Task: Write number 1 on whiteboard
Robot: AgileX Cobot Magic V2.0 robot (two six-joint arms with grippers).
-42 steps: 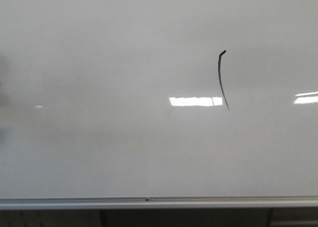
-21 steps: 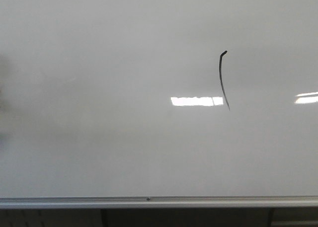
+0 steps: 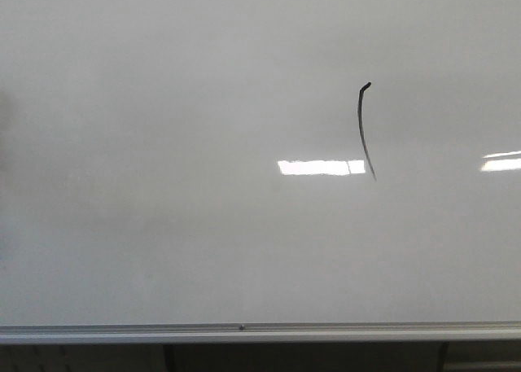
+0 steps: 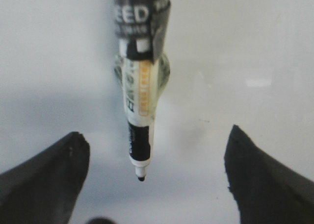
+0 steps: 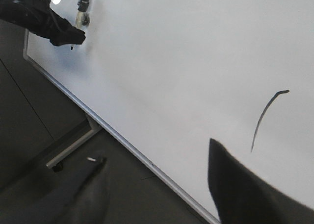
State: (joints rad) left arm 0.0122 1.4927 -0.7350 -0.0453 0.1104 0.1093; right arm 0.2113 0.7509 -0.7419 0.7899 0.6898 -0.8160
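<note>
The whiteboard (image 3: 163, 103) fills the front view, with a silver rail (image 3: 244, 331) along its lower edge. The number 1 (image 3: 362, 132), a thin curved black stroke with a small hook at its top, stands right of centre. It also shows in the right wrist view (image 5: 262, 118). My left gripper (image 4: 156, 133) is open in front of the whiteboard (image 4: 245, 47). An uncapped black-and-white marker (image 4: 140, 96) lies against the board between its fingers, untouched. My right gripper (image 5: 156, 150) is open and empty near the rail (image 5: 122, 138), below the stroke. Neither gripper shows in the front view.
In the right wrist view my left gripper (image 5: 61, 35) and the marker (image 5: 82, 8) are far along the board from the stroke. A dark floor and a stand leg (image 5: 68, 145) lie below the board. Bright light reflections (image 3: 320, 167) sit on the board.
The stroke has not changed. A dim shadow at the board's left edge has faded a little.
</note>
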